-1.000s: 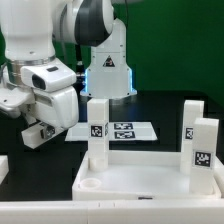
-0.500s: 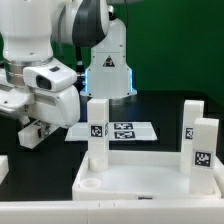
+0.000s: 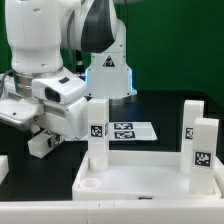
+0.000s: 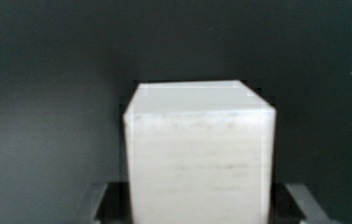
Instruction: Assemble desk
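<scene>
- Fingers (image 4: 102, 205) are sitting as two dark pads on either flank of a white leg (image 4: 194, 150) in the wrist view, pressed against its sides, so I am reading them as clamped on that leg.
- Seen from the exterior view, the gripper (image 3: 42, 143) is hanging at about nine o'clock from the tabletop (image 3: 140, 180), low over the black table (image 3: 165, 110), and I am only partly making out the held leg there.
- I am worrying about the grip: the pads are catching the leg near its middle, but a quick swing could be tilting it between them.
- I am also watching the upright leg (image 3: 96, 130) already standing in the tabletop's corner at about ten o'clock; it is close to the wrist, and a careless sweep could be knocking it.
- Two more legs (image 3: 201, 150) are standing at about three o'clock on the tabletop, each showing a black-and-white tag.
- The tabletop is looking white, rimmed and rectangular, with a round socket (image 3: 88, 185) showing empty at its seven o'clock corner.
- The marker board (image 3: 125, 130) is lying flat at about twelve o'clock, beyond the tabletop.
</scene>
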Available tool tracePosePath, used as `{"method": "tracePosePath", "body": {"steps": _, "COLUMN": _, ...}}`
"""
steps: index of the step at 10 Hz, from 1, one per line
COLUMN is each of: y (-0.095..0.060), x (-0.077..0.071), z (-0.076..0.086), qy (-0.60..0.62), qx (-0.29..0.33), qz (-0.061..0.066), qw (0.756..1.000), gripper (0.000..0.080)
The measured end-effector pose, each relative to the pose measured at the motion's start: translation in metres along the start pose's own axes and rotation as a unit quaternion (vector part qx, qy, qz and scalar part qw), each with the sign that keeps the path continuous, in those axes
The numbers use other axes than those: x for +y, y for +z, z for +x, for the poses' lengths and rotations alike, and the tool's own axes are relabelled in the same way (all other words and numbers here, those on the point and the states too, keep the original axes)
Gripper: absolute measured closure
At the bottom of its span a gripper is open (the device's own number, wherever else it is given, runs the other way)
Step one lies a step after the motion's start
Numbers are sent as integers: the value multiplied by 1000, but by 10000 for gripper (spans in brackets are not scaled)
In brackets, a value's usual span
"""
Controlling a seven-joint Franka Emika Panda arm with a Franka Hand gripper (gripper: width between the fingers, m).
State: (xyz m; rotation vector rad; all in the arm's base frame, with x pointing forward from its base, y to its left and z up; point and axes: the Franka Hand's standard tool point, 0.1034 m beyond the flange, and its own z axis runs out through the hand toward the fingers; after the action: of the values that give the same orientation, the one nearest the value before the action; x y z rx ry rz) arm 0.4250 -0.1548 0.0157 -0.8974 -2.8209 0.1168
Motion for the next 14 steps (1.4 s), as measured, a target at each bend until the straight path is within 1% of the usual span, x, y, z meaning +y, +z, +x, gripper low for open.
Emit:
{"method": "tracePosePath", "body": {"steps": 1, "y": 0, "x": -1, "z": 0, "qy": 12, "qx": 0, "qz": 1, "qw": 1000, "gripper": 505}}
{"method": "tracePosePath", "body": {"steps": 2, "y": 0, "x": -3, "z": 1, "qy": 26, "qx": 0, "qz": 1, "qw": 1000, "gripper": 303}}
{"method": "tracePosePath", "body": {"steps": 3, "y": -3, "x": -12, "z": 5, "qy": 38, "qx": -2, "qz": 3, "qw": 999, "gripper": 303}}
{"method": "tracePosePath", "body": {"steps": 4, "y": -9, "x": -15, "z": 9, "qy": 98, "qx": -6, "qz": 5, "qw": 995, "gripper": 183}}
{"method": "tracePosePath", "body": {"steps": 5, "y": -17, "x": -12, "z": 8, "qy": 178, "qx": -14, "qz": 5, "qw": 984, "gripper": 156}}
{"method": "tracePosePath", "body": {"steps": 6, "y": -29, "x": -8, "z": 5, "qy": 243, "qx": -27, "qz": 6, "qw": 970, "gripper": 156}}
{"method": "tracePosePath", "body": {"steps": 7, "y": -36, "x": 0, "z": 2, "qy": 322, "qx": -34, "qz": 15, "qw": 946, "gripper": 151}}
{"method": "tracePosePath", "body": {"steps": 8, "y": -44, "x": 10, "z": -3, "qy": 347, "qx": -45, "qz": 15, "qw": 937, "gripper": 151}}
{"method": "tracePosePath", "body": {"steps": 9, "y": -46, "x": 6, "z": -10, "qy": 318, "qx": -46, "qz": -1, "qw": 947, "gripper": 151}}
{"method": "tracePosePath", "body": {"steps": 10, "y": -44, "x": 4, "z": -9, "qy": 378, "qx": -44, "qz": -2, "qw": 925, "gripper": 151}}
{"method": "tracePosePath", "body": {"steps": 11, "y": -44, "x": 6, "z": -8, "qy": 401, "qx": -43, "qz": -3, "qw": 915, "gripper": 151}}
{"method": "tracePosePath", "body": {"steps": 12, "y": -44, "x": 5, "z": -9, "qy": 437, "qx": -43, "qz": -5, "qw": 898, "gripper": 151}}
{"method": "tracePosePath", "body": {"steps": 13, "y": -44, "x": -1, "z": -12, "qy": 488, "qx": -41, "qz": -8, "qw": 872, "gripper": 151}}
{"method": "tracePosePath", "body": {"steps": 14, "y": -45, "x": -7, "z": -15, "qy": 568, "qx": -35, "qz": -8, "qw": 822, "gripper": 151}}
